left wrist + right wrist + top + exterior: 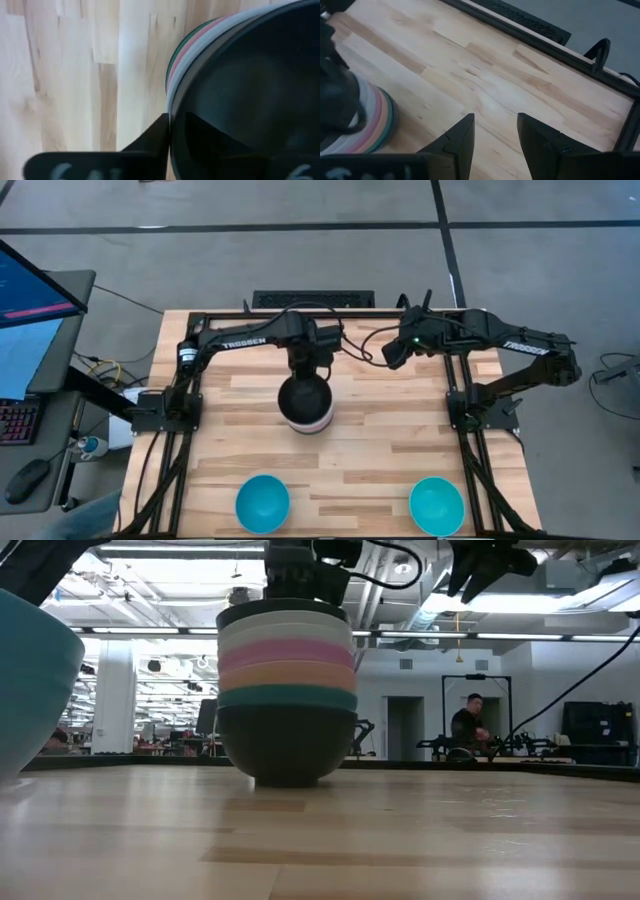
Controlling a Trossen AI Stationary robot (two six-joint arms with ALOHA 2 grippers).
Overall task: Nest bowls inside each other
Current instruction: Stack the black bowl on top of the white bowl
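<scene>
L turquoise bowl (30, 680) cut off by low-view edge.

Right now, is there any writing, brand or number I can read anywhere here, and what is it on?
"TROSSEN": white letters on the left arm, high view.
"TROSSEN": white letters on the right arm, high view, small but legible.
Pale marks on both grippers' bodies in the wrist views: cut off and blurred, unreadable.
Monitor text: too small to read.
Bowls: no lettering visible.
</scene>
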